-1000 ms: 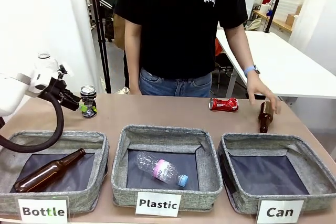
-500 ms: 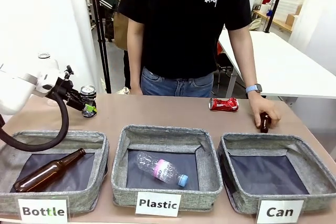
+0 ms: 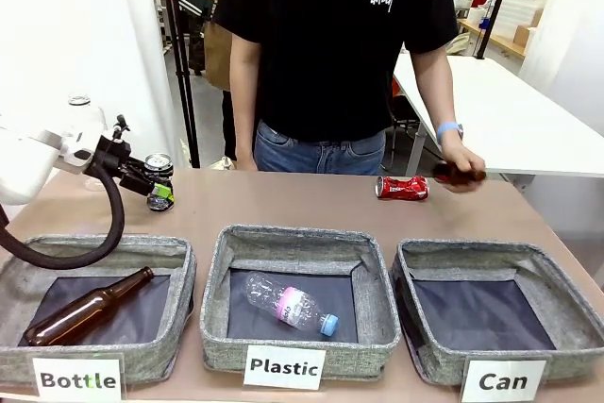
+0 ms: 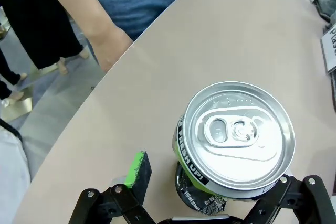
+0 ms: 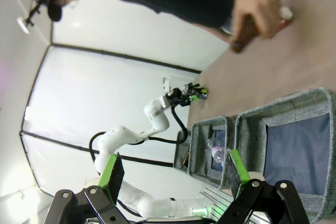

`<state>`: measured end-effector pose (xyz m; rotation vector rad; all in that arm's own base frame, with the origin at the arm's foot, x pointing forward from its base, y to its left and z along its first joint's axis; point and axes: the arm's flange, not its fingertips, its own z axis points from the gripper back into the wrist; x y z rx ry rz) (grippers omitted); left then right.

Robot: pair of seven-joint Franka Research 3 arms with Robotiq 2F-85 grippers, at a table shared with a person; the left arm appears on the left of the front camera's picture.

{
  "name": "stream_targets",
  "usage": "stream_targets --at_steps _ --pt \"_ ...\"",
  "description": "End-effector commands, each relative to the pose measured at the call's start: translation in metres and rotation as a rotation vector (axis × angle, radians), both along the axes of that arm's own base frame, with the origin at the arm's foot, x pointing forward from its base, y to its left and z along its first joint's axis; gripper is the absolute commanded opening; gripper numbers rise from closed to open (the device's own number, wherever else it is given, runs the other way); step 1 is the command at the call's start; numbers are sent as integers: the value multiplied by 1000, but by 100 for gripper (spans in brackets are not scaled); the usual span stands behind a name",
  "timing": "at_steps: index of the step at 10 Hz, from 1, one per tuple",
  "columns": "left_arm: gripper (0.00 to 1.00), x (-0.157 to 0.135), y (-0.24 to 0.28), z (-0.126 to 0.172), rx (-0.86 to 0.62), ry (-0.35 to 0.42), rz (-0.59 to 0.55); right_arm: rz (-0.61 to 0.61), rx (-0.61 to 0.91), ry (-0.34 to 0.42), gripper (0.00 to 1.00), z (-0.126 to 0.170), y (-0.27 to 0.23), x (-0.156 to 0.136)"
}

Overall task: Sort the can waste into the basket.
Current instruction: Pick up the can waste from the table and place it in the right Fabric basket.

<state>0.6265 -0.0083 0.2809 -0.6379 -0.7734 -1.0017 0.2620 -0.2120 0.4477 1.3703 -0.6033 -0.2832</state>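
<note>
**Left fingers wide around black can; right fingers wide, empty**

Left gripper [image 3: 159, 193]: fingers spread wide, one on each side of the black can [image 4: 233, 137]. In the wrist view the green pad [image 4: 137, 169] stands clear of the can wall, with bare table between them. The other pad is hidden behind the can, so I cannot tell whether it touches. No grip on the can yet.

Black can: upright on the table [image 3: 311, 205] at the far left, silver top with the tab facing up and a yellow-green band below the rim. It is well apart from the Can basket [image 3: 469, 257], which sits near right.

Right gripper [image 5: 173, 177]: fingers fully apart with nothing between them. Past them its wrist view takes in the grey baskets and, farther off, the left arm at the black can.

Red can [image 3: 402, 188]: on its side at the far right of the table, beyond the Can basket's far wall and outside it.

Person: stands at the far side. One hand [image 3: 467, 162] is raised just right of the red can and holds a brown bottle [image 3: 444, 175] off the table.

Baskets, near row:
- Bottle basket [image 3: 94, 250], left: holds another brown bottle [image 3: 85, 309] lying slanted.
- Plastic basket [image 3: 297, 238], middle: holds a clear bottle [image 3: 288, 304] with a pink label.
- Can basket, right: dark lining bare, neither can in it.
</note>
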Motion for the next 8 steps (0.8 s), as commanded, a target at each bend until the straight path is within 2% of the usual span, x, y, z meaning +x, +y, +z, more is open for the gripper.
stream_targets --at_steps 1,3,4,5,6,8 --pt "100 4 0 -5 -53 -38 -34 -6 5 -35 100 1 -1 2" --pt "100 5 -2 -8 -73 -40 -58 -6 5 -35 100 1 -1 2" --pt "48 5 -2 -8 -71 -47 -59 -6 5 -35 100 1 -1 2" --pt "43 5 -2 -8 -83 -44 -60 -6 5 -35 100 1 -1 2" --pt "0 5 -1 -7 -86 -53 -58 -6 5 -35 100 1 -1 2" --pt "0 3 0 -6 -100 -67 -55 -6 5 -35 100 1 -1 2"
